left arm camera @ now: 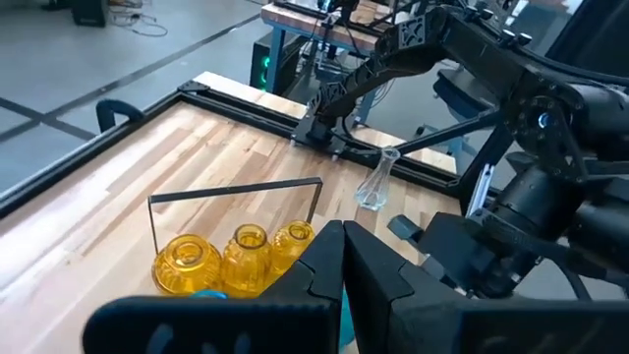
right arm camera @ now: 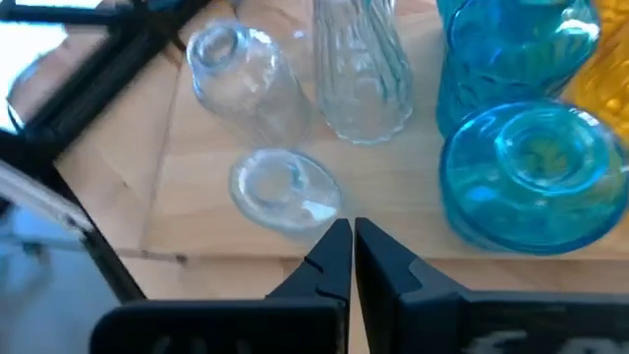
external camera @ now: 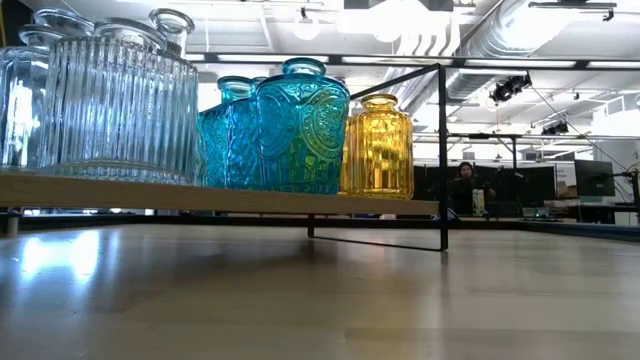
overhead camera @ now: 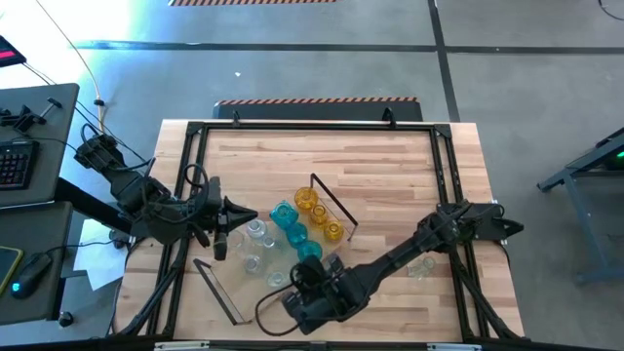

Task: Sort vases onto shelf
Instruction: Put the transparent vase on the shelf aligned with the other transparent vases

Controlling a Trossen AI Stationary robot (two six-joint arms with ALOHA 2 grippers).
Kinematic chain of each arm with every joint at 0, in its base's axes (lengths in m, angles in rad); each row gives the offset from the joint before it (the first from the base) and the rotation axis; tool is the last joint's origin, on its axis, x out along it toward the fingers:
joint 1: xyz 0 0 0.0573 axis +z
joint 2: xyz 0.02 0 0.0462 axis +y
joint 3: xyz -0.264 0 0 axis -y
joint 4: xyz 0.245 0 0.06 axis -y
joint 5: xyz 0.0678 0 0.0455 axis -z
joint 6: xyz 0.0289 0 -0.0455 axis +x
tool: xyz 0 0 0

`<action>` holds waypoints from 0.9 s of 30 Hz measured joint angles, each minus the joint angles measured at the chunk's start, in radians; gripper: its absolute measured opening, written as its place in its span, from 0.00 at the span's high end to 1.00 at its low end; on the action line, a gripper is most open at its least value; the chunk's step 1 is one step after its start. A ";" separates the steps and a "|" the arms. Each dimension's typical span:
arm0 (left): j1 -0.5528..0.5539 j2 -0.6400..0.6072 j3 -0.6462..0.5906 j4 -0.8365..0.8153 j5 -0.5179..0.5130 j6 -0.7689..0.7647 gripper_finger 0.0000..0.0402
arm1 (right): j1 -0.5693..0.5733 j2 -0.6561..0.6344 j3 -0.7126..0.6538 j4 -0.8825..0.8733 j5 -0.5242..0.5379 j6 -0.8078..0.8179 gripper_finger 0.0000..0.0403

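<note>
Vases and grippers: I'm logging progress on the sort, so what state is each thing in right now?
Yellow vases: three upright in a row on the shelf.
Teal vases: upright on the shelf beside the yellow ones.
Clear vases: upright on the shelf.
Lone clear vase: off the shelf, on the tabletop.
Left gripper: shut, empty.
Right gripper: shut, empty.

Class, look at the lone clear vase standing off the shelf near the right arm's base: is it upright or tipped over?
Upright. The clear vase stands on its flared base on the tabletop, slim neck pointing up.
</note>
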 joint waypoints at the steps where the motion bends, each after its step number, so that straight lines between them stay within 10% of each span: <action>1: 0.000 0.000 0.000 0.000 0.000 0.009 1.00 | 0.004 0.000 -0.016 0.023 0.014 0.023 1.00; 15: 0.004 -0.013 0.000 -0.002 -0.056 0.056 1.00 | 0.141 0.000 -0.215 0.073 0.250 0.535 1.00; 27: 0.008 -0.086 0.000 -0.022 -0.019 0.085 1.00 | 0.090 0.001 -0.392 0.561 0.244 0.320 1.00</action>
